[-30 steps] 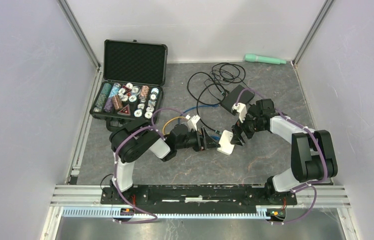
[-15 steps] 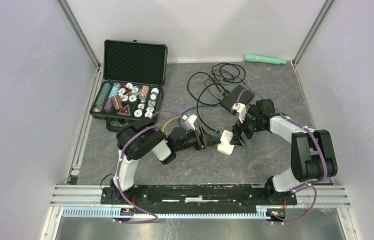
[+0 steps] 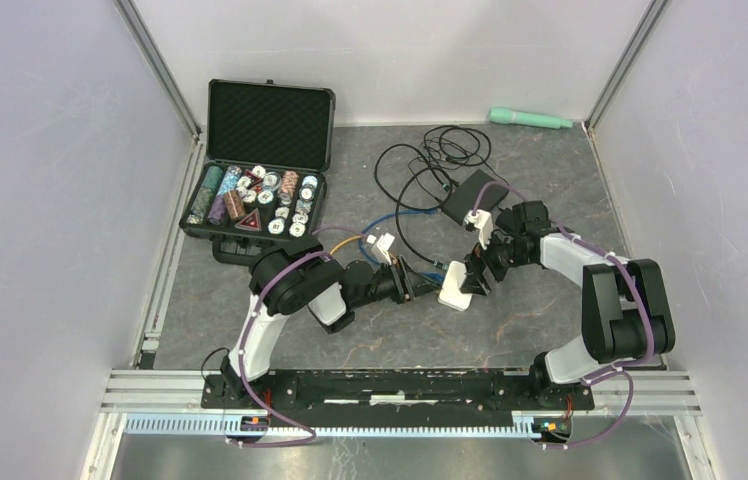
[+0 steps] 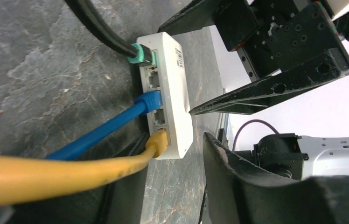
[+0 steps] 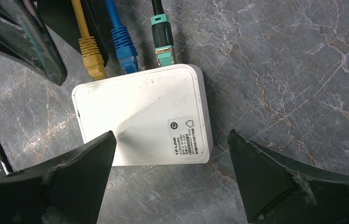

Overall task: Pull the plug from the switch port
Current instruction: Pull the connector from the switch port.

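Top view: high behind me, looking down, far. Left wrist low, close; right wrist close overhead; all share the white rectangular plastic switch [image 5: 140, 114].

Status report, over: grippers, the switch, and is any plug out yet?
Left gripper open, around yellow plug. Right gripper open, straddling switch. Yellow plug, blue plug, green plug all seated. Blue plug sits an empty port away from yellow.

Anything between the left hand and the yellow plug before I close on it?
Nothing visible. The left hand is open, its fingers straddling the yellow cable just behind the yellow plug at the switch. The blue plug sits alongside, beyond one finger, not in the way.
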Action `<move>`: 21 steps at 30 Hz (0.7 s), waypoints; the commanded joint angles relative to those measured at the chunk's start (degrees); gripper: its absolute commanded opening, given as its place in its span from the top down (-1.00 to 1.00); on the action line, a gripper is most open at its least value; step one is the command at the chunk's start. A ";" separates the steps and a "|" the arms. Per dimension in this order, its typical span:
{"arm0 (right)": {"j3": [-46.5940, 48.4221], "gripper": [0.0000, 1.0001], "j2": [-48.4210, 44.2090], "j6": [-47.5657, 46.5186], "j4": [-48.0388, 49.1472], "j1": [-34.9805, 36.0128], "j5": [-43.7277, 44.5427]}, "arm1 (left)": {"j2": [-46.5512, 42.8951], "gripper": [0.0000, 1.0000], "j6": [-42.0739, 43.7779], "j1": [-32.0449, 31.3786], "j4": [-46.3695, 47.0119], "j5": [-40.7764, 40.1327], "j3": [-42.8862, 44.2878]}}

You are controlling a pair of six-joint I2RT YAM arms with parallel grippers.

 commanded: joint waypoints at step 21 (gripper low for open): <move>-0.44 -0.96 2.09 -2.70 -0.55 -2.01 -1.08 | 3.78 0.13 0.14 -0.61 -11.04 -1.68 2.72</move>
